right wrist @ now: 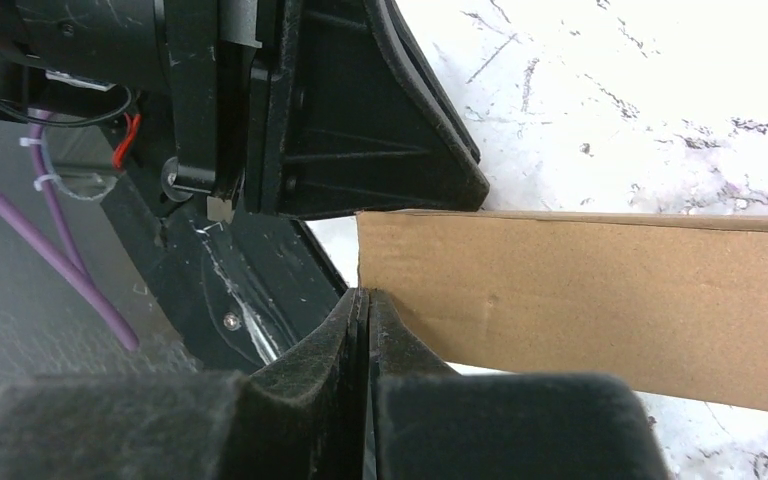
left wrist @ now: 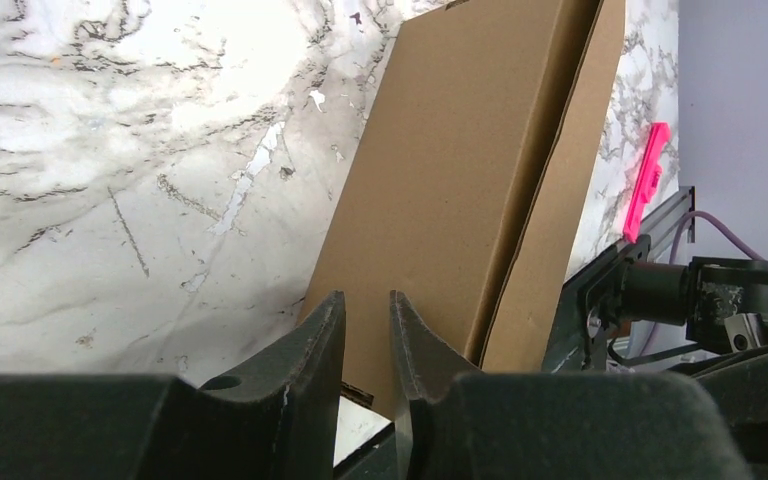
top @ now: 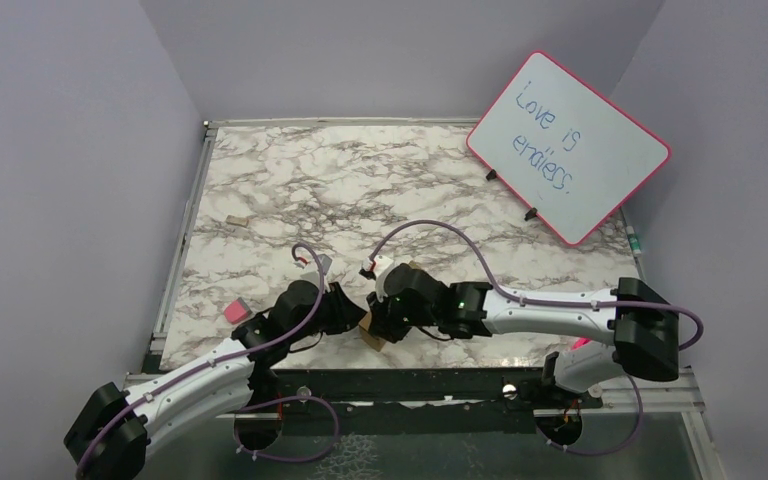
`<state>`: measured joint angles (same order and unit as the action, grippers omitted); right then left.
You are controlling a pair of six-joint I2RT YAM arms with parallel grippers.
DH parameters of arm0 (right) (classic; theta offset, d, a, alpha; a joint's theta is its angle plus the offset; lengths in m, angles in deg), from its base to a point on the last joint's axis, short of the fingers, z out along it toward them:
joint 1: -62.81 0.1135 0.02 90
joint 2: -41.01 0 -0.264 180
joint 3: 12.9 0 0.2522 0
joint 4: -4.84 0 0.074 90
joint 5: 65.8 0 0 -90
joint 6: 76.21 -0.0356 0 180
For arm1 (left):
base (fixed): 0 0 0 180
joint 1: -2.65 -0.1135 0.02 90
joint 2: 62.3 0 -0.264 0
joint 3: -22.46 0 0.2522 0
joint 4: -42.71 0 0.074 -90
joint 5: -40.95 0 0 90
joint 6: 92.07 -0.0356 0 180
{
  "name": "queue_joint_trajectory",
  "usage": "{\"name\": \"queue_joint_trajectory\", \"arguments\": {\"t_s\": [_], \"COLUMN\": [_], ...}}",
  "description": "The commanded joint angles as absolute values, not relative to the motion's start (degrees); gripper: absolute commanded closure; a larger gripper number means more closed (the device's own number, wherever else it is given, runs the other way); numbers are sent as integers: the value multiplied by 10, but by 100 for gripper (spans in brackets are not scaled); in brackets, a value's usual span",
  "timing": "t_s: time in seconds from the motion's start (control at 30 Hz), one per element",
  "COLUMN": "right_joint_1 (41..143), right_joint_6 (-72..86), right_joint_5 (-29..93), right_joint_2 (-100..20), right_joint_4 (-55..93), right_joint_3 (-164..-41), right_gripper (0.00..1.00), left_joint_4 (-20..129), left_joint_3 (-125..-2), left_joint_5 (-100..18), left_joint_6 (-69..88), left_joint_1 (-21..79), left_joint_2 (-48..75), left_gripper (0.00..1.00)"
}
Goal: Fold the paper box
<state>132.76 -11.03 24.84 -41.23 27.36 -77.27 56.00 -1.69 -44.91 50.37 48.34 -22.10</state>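
Observation:
The paper box (top: 372,337) is plain brown cardboard near the table's front edge, mostly hidden between my two grippers in the top view. In the left wrist view it (left wrist: 460,180) stands tilted on the marble, with a folded side panel on its right. My left gripper (left wrist: 368,300) is narrowly open just before its lower edge, with nothing between the fingers. In the right wrist view the box (right wrist: 580,300) is a long brown panel. My right gripper (right wrist: 367,293) is shut, its tips at the panel's lower left corner. The left gripper's black finger (right wrist: 380,150) touches the panel's top edge.
A pink-framed whiteboard (top: 568,148) stands at the back right. A pink eraser (top: 236,312) lies at the front left and a tiny tan scrap (top: 236,220) further back. The table's dark front rail (top: 410,385) runs just in front of the grippers.

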Motion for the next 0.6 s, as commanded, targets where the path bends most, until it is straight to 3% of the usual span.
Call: {"name": "queue_joint_trajectory", "arguments": {"t_s": [0.0,0.3,0.57], "right_joint_1": [1318,1316,1238], "right_joint_6": [-66,-83,-130], "right_joint_5": [137,118,110], "right_joint_2": [-460,-343,-281], "right_joint_4": [424,360,324], "right_joint_3": [-773,-794,-769], "right_gripper": [91,74,57], "left_joint_4": [560,681,653], "left_joint_3": [-44,-98,-106], "left_joint_5": [-438,-542,-492], "left_joint_6": [493,469,487], "left_joint_1": [487,486,487], "left_joint_2": [-224,-307,-298], "left_gripper": [75,61,49]}}
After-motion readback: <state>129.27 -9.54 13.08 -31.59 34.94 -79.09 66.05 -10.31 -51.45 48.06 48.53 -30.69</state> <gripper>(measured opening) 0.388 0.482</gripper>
